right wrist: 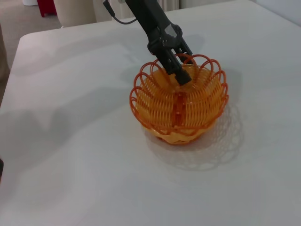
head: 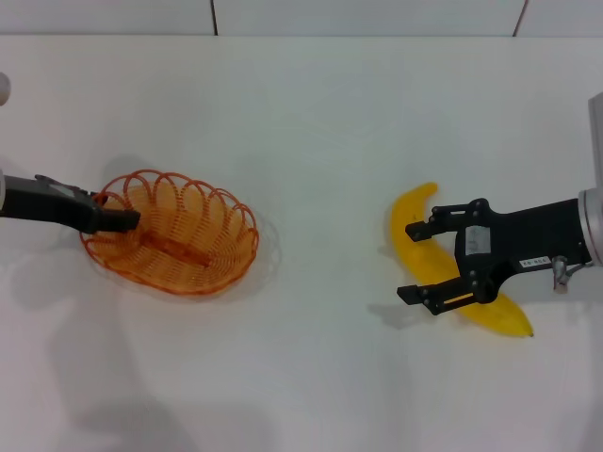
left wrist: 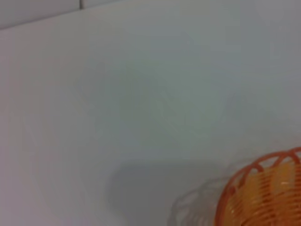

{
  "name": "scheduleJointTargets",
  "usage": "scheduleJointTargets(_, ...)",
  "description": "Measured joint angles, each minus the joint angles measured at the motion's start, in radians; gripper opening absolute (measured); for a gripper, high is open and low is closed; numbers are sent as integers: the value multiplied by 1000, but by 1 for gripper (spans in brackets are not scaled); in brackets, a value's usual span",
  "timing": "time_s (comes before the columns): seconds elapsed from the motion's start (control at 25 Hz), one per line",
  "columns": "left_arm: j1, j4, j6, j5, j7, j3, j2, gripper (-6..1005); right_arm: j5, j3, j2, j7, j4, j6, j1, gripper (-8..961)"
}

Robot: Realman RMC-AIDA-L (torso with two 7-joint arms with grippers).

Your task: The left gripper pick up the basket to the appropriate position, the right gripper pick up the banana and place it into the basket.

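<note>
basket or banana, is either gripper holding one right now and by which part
The left gripper is part open at the basket's rim at the left end, not holding it. The right gripper is open over the banana, holding nothing.

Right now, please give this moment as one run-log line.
left gripper: part open at basket rim, left side of table | right gripper: open, straddling banana | banana: on table, not in basket

No readable text, brand, number or sign appears in any view. The only markings are a whitish label on the right gripper and a small white label [head: 534, 263] on the black arm behind it in the head view; their print is too small to make out.
</note>
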Motion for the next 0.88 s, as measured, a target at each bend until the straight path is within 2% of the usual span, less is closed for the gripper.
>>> scheduleJointTargets(0.32,-3,-9,-2,4,4,0,0,606,0,-1,0,7,-3,1,1,879)
scheduleJointTargets(0.64,-4,-8,-6,-5,22,0,0,416,-1,-1,0,8,0,1,3,879)
scheduleJointTargets(0.84,-4,-5,-7,0,22,0,0,180,-1,-1,0,8,0,1,3,879)
scheduleJointTargets(0.88,-4,-5,-7,-1,22,-2,0,167,-1,-1,0,9,0,1,3,879)
